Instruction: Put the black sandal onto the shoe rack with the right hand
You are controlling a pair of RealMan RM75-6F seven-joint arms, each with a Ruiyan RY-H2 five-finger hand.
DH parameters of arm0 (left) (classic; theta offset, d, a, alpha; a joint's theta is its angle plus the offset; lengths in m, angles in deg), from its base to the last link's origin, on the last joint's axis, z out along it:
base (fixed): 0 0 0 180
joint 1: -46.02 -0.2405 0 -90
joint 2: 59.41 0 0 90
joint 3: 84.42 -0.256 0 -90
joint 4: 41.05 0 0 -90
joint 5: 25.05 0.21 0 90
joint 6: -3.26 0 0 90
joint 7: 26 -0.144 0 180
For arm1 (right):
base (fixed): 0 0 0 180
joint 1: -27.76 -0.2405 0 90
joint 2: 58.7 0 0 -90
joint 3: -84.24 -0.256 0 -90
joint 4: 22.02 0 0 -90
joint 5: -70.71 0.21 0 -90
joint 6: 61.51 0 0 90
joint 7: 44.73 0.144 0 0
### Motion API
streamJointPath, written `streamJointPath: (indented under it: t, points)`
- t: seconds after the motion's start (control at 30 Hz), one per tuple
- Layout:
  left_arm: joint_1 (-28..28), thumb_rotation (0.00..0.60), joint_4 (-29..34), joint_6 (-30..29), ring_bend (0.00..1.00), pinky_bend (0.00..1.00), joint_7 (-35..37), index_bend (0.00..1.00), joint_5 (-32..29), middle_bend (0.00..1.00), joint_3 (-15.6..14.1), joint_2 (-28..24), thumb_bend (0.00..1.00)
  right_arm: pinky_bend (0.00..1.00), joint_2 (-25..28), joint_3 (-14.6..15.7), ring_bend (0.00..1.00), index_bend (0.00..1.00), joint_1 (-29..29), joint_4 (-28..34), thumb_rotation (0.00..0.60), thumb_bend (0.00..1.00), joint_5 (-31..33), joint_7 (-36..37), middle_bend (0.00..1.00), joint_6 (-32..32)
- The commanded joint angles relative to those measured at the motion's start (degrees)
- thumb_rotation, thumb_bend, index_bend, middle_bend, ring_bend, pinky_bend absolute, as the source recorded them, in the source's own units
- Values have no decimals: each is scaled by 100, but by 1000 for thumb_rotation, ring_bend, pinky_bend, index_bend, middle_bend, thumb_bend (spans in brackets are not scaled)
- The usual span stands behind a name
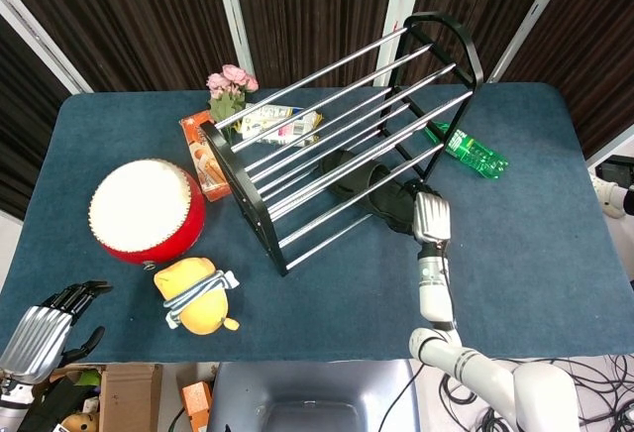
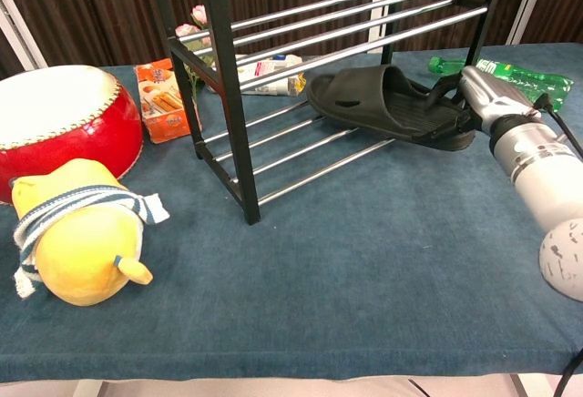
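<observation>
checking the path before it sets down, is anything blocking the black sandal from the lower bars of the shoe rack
Nothing visible blocks it. The right hand holds the black sandal by its heel, toe already between the tiers of the shoe rack, with only bare lower bars beneath.

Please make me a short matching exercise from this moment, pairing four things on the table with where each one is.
Things:
1. black sandal
2. green bottle
3. red drum
4. yellow plush toy

Places:
A. near table edge, in front of the drum
B. held by the right hand over the shoe rack's lower bars
C. lying flat beyond the rack's far end
D. left of the rack

Pairs: 1-B, 2-C, 3-D, 4-A
</observation>
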Motion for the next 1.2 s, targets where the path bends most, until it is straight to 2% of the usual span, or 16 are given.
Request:
streamJointPath:
  t: [0.03, 0.23, 0.33, 0.4, 0.57, 0.73, 0.93, 1.0, 1.1, 1.2]
  points:
    - [1, 600, 5, 8, 245, 468, 1, 272, -4, 250, -5, -6, 353, 549, -82, 14, 329, 409, -63, -158, 600, 347, 6, 112, 394, -69]
    - [8, 600, 0, 12, 246, 468, 44, 272, 7, 254, -11, -11, 354, 254, -154, 36, 148, 287, -120, -311, 600, 321, -27, 371, 257, -132]
    - [9, 600, 0, 33, 246, 468, 29, 275, -14, 255, -12, -8, 354, 155, -163, 90, 85, 234, -115, -322, 600, 313, -100, 454, 190, -75]
    - [12, 600, 6, 43, 246, 468, 23, 277, -23, 255, -10, -6, 354, 130, -151, 118, 60, 203, -99, -274, 600, 309, -149, 509, 161, -12]
    - [9, 600, 13, 42, 245, 469, 0, 277, -17, 256, -16, -4, 354, 118, -77, 161, 14, 139, -54, -150, 600, 300, -208, 587, 116, 50]
    - [17, 600, 17, 61, 245, 469, -22, 278, -4, 256, -25, 4, 354, 118, 50, 206, 0, 124, 27, 63, 600, 284, -217, 634, 107, 30]
    - [27, 600, 27, 87, 246, 469, -41, 278, -7, 256, -30, 2, 354, 118, 321, 422, 0, 91, 256, 530, 600, 252, -301, 546, 83, 46]
    - [23, 600, 27, 75, 245, 469, -38, 279, -5, 256, -28, 1, 353, 118, 525, 587, 0, 62, 425, 888, 600, 221, -393, 465, 68, 118]
    - [17, 600, 17, 51, 246, 469, -57, 279, -8, 256, -17, 10, 353, 118, 979, 953, 0, 30, 797, 1775, 600, 197, -614, 108, 55, 419]
    - [14, 600, 18, 58, 246, 469, -76, 279, -27, 257, -12, 17, 353, 118, 1536, 1465, 0, 25, 1190, 2722, 600, 190, -887, -743, 55, 822]
